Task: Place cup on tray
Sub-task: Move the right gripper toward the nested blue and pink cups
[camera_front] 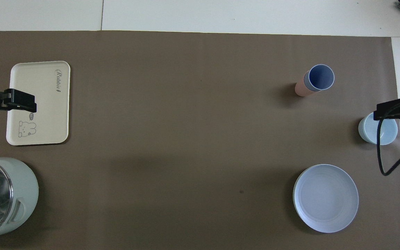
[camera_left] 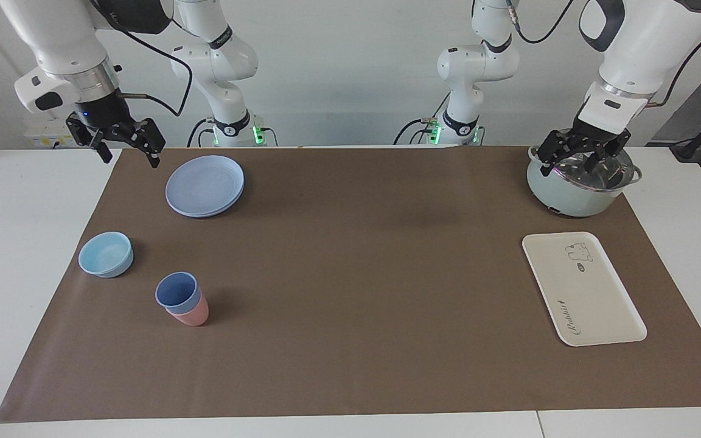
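The periwinkle-blue cup (camera_left: 175, 291) stands upright, nested inside a pink cup (camera_left: 192, 315), toward the right arm's end of the table; it also shows in the overhead view (camera_front: 321, 77). The cream tray (camera_left: 582, 289) with the bear drawing lies bare toward the left arm's end, and it also shows in the overhead view (camera_front: 47, 97). My left gripper (camera_left: 577, 163) hangs open and empty over the tray. My right gripper (camera_left: 131, 157) hangs open and empty over the mat near the light-blue bowl.
A mint-green pot (camera_left: 569, 198) with a glass lid stands nearer to the robots than the tray. A round blue-lavender plate (camera_left: 204, 185) and a light-blue bowl (camera_left: 106, 254) sit near the cups. A brown mat (camera_left: 350, 274) covers the table.
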### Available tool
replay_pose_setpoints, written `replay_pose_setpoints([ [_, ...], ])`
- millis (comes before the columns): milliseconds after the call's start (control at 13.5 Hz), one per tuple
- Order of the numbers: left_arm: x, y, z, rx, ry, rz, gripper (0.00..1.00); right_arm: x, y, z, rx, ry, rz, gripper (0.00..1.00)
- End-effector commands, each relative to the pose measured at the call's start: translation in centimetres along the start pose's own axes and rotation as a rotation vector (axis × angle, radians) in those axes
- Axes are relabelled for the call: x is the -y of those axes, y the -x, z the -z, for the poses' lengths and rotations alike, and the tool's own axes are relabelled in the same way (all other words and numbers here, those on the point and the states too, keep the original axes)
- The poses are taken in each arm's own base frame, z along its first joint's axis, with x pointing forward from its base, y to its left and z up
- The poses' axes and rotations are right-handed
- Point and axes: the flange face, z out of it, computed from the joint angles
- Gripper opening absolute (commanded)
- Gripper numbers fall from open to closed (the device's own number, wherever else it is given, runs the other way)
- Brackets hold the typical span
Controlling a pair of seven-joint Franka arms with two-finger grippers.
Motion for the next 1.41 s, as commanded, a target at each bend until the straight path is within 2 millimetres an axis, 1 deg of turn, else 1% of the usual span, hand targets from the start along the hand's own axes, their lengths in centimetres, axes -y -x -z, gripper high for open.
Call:
replay_pose_setpoints([
  [0, 0.2, 0.7, 0.1, 0.004, -0.007, 0.003, 1.0, 1.0, 0.5, 0.1, 0.001, 0.004, 0.009, 1.0],
  [297, 0.2, 0.6, 0.0, 0.005, -0.007, 0.003, 1.0, 1.1, 0.5, 0.1, 0.003, 0.002, 0.013, 1.0],
  [445, 0.2, 0.6, 0.0, 0.005, -0.007, 0.003, 1.0, 1.2, 0.3, -0.5, -0.02, 0.0, 0.038, 1.0],
  [594, 0.2, 0.6, 0.0, 0.005, -0.007, 0.003, 1.0, 1.0, -0.1, -1.1, -0.087, -0.041, 0.234, 1.0],
  [668, 0.2, 0.6, 0.0, 0.005, -0.007, 0.003, 1.0, 0.7, -0.5, -1.9, -0.134, -0.069, 0.311, 1.0],
  [742, 0.2, 0.6, 0.0, 0.005, -0.007, 0.003, 1.0, -0.1, -1.2, -2.7, -0.196, -0.083, 0.372, 1.0],
  [817, 0.2, 0.6, 0.0, 0.005, -0.007, 0.003, 1.0, -0.4, -1.7, -4.3, -0.248, -0.097, 0.446, 1.0],
  [965, 0.2, 0.6, 0.0, 0.005, -0.007, 0.003, 1.0, -2.1, -2.3, -7.0, -0.346, -0.139, 0.561, 1.0],
  [1188, 0.2, 0.6, 0.0, 0.005, -0.007, 0.003, 1.0, -6.0, -3.7, -11.4, -0.464, -0.232, 0.695, 1.0],
  [1262, 0.2, 0.6, 0.0, 0.005, -0.007, 0.003, 1.0, -7.1, -4.1, -13.2, -0.49, -0.272, 0.709, 1.0],
  [1336, 0.2, 0.7, 0.1, 0.004, -0.007, 0.003, 1.0, -7.7, -4.7, -14.8, -0.522, -0.314, 0.719, 1.0],
])
